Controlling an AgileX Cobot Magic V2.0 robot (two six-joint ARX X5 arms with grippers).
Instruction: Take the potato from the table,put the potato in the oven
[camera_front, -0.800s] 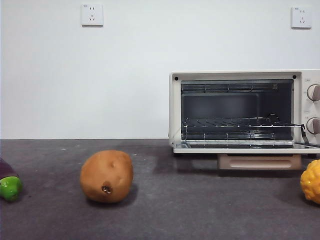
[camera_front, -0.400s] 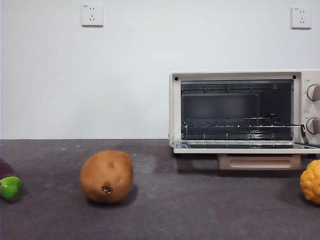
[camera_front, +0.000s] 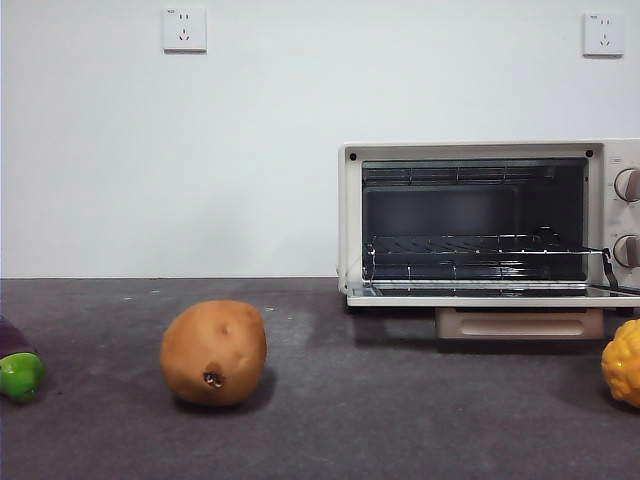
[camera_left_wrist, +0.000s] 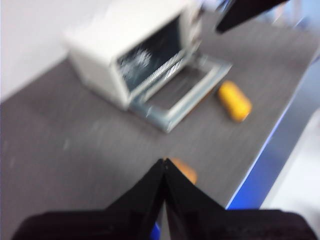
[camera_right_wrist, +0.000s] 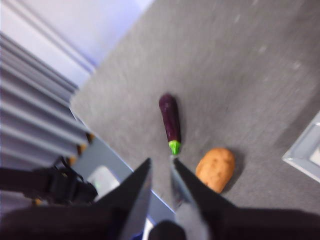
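The potato (camera_front: 213, 352) sits on the table (camera_front: 380, 420) toward the near left of the front view, resting free with its small dark pitted spot facing forward and nothing touching it. Neither hand shows in that view. From its wrist camera, the left hand (camera_left_wrist: 164, 162) hangs high above the table with its two black jaws pressed together to a point, empty; a sliver of the potato (camera_left_wrist: 183, 170) shows far below, just beside the tip. The right hand (camera_right_wrist: 160, 167) also hovers well above the table, its jaws a little apart with a narrow gap between them and nothing held; the potato (camera_right_wrist: 216, 169) lies far beneath it, off to one side of the jaws. At the left edge an eggplant (camera_front: 17, 365) lies near the potato, and a bumpy yellow fruit (camera_front: 623, 362) sits at the right edge. Farther back stands the oven (camera_front: 490, 222), its door (camera_front: 500, 297) folded down flat and the wire rack (camera_front: 470, 245) visible inside the dark cavity.
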